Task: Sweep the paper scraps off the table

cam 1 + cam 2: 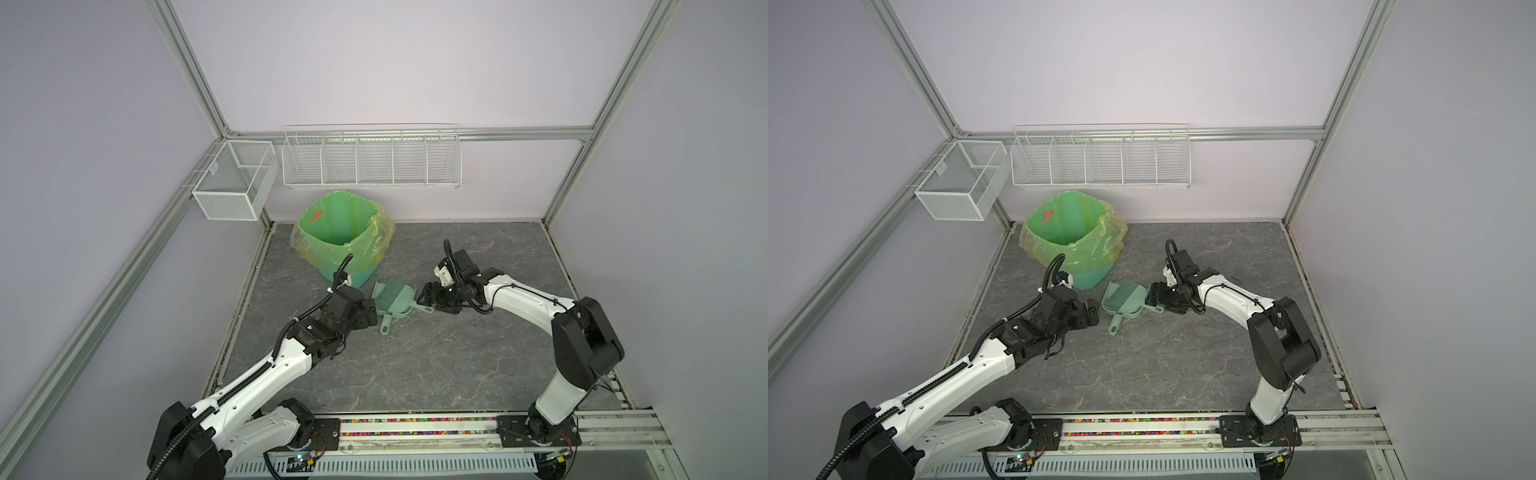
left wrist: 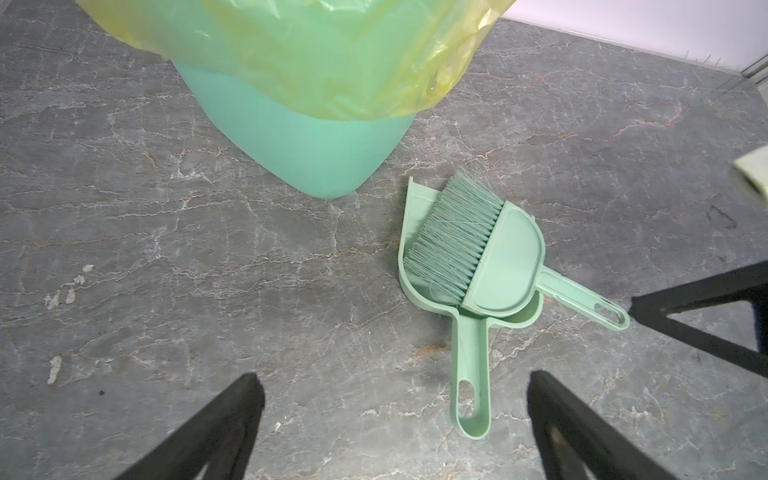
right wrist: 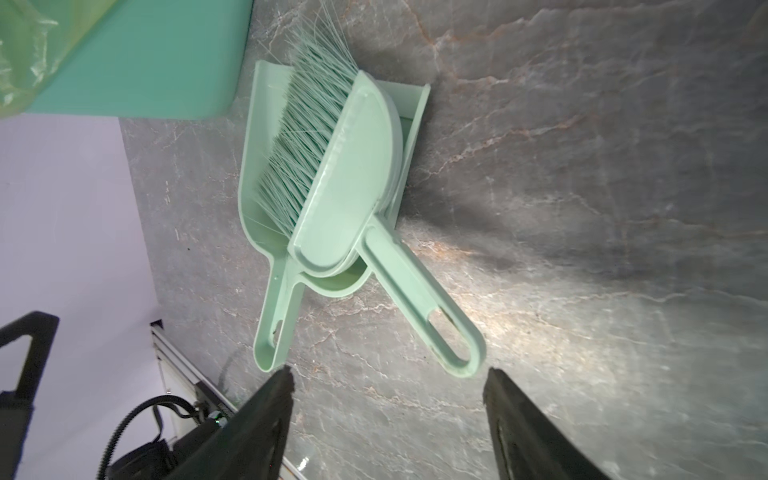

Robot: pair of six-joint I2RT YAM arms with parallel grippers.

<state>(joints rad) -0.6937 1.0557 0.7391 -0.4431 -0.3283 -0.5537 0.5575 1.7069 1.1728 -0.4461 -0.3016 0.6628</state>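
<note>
No paper scraps show on the table [image 1: 415, 365] in any view. A pale green dustpan [image 1: 386, 324] lies beside the bin, and the matching brush [image 1: 390, 292] rests in it, bristles toward the bin. My left gripper [image 1: 372, 311] is open just left of the pan. In the left wrist view the left gripper [image 2: 392, 382] has the dustpan [image 2: 471, 374] handle's end between its spread fingers, untouched. My right gripper [image 1: 428, 296] is open at the brush handle's end. In the right wrist view the right gripper [image 3: 388, 378] is just short of the brush [image 3: 353, 174], which lies free.
A green bin [image 1: 345, 270] lined with a yellowish bag stands at the back left of the table, close behind the dustpan. A wide wire rack [image 1: 372, 160] and a mesh basket [image 1: 235, 178] hang on the walls. Aluminium framing [image 1: 415, 419] edges the front.
</note>
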